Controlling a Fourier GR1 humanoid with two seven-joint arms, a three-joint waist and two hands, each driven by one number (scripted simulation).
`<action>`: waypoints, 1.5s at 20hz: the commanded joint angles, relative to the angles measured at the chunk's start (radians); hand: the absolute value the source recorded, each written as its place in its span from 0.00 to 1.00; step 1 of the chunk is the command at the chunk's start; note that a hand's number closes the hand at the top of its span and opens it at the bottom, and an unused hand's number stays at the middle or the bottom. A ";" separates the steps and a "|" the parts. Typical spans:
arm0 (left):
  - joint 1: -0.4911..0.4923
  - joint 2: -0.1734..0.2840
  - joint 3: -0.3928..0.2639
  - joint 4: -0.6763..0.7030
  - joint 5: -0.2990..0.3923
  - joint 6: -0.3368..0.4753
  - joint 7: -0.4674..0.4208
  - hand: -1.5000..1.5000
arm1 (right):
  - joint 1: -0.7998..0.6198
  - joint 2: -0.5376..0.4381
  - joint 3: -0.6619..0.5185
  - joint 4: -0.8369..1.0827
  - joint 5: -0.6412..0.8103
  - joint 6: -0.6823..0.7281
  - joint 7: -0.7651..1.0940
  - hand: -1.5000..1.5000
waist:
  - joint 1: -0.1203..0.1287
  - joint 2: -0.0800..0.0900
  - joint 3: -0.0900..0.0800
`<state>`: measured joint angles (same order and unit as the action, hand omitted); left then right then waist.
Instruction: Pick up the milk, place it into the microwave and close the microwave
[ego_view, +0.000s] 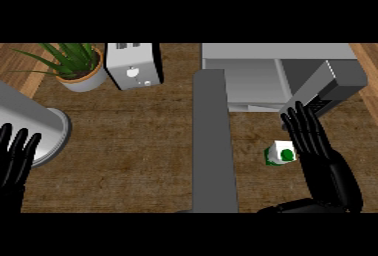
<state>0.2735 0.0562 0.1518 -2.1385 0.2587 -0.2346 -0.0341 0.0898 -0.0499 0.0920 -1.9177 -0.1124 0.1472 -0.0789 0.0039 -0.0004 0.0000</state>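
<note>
A small white milk carton (280, 152) with a green mark stands on the wooden counter, in front of the microwave (280, 75). The microwave sits at the back right with its grey door (213, 140) swung wide open toward me, so its pale inside shows. My right hand (319, 155) is open with straight fingers, just right of the carton and close beside it; I cannot tell whether it touches. At the lower left edge my left hand (15, 160) rests open, fingers up, far from the carton.
A silver toaster (133, 65) stands at the back, left of the microwave. A potted green plant (77, 67) is at the far back left. A large grey round container (37, 127) sits at the left edge, by my left hand.
</note>
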 joint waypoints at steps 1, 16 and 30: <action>0.052 0.018 0.060 0.028 0.053 -0.073 -0.048 0.00 | 0.024 0.001 -0.028 0.061 0.002 0.011 -0.066 0.00 | -0.001 0.000 0.000; 0.110 -0.036 0.053 0.028 -0.003 -0.138 -0.114 0.00 | -0.028 -0.068 -0.197 0.498 0.026 0.086 -0.376 0.00 | 0.001 0.000 0.000; 0.173 -0.056 0.030 -0.011 -0.013 -0.164 -0.126 0.00 | -0.124 -0.143 -0.235 0.817 0.113 0.159 -0.642 0.00 | 0.002 0.000 0.000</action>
<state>0.3919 0.0075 0.2023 -2.1623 0.2709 -0.3720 -0.1031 -0.0159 -0.1657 -0.1259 -1.1824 -0.0101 0.2745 -0.6332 0.0053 -0.0002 0.0003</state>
